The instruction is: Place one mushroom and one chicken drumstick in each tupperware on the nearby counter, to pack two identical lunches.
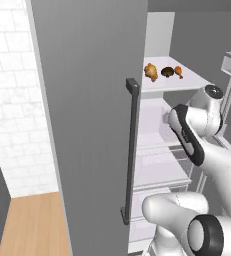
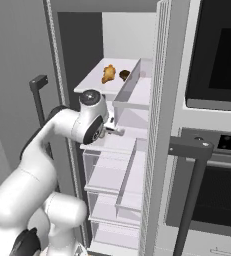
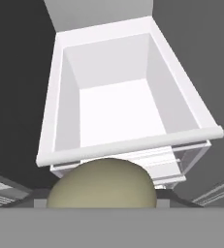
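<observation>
1. left base view: the tall grey fridge door point(image 1: 92, 115) stands open, its dark vertical handle point(image 1: 131, 150) running down its edge, and white shelves point(image 1: 159, 165) stack up inside the fridge.
2. the white arm point(image 1: 197, 130) rises from the lower right, bends at the elbow and reaches into the fridge at mid height, below the top shelf point(image 1: 177, 82); in the right base view the arm point(image 2: 62, 135) comes from the lower left and its wrist points in toward the shelves.
3. right base view: a built-in oven point(image 2: 219, 55) with a dark window stands to the right of the fridge, and a second dark handle point(image 2: 192, 185) sits in front of its lower part.
4. hand view: a white open bin point(image 3: 123, 111) with a raised rim lies ahead of the hand.
5. a pale tan, rounded mushroom point(image 3: 103, 184) sits right at the bottom of the hand view, between the gripper point(image 3: 103, 203) fingers, which are partly spread around it; actual contact cannot be told.
6. on the top shelf lie a chicken drumstick point(image 1: 150, 71), a darker second mushroom point(image 1: 167, 73) and another drumstick point(image 1: 178, 72), close together in a row.
</observation>
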Motion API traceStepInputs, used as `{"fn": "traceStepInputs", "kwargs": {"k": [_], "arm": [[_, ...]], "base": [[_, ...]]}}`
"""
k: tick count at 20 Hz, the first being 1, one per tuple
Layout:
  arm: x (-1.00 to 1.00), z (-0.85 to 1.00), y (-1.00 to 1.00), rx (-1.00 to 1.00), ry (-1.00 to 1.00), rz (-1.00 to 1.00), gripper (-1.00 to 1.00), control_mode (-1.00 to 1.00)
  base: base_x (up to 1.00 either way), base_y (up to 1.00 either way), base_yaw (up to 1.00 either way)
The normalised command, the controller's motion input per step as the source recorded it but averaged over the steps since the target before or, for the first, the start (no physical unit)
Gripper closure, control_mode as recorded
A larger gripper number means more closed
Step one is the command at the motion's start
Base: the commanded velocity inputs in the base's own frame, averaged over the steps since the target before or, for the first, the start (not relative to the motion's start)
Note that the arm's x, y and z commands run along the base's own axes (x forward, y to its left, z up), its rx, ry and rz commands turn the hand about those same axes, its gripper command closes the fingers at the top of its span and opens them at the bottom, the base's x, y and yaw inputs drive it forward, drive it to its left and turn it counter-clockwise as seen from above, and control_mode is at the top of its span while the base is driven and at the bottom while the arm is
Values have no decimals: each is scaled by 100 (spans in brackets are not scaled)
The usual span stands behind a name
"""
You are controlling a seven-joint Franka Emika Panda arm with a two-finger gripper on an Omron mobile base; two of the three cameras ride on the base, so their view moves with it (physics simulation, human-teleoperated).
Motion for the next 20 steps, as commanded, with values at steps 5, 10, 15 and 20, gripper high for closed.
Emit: {"fn": "traceStepInputs", "kwargs": {"k": [5,10,15,20], "arm": [[-66,13,23,1,0,0,100,-100],[-58,0,23,0,-1,0,100,-100],[-21,-2,25,-2,-1,0,100,-100],[0,0,17,-2,1,3,100,-100]], "base": [[0,0,0],[0,0,0],[0,0,0],[0,0,0]]}}
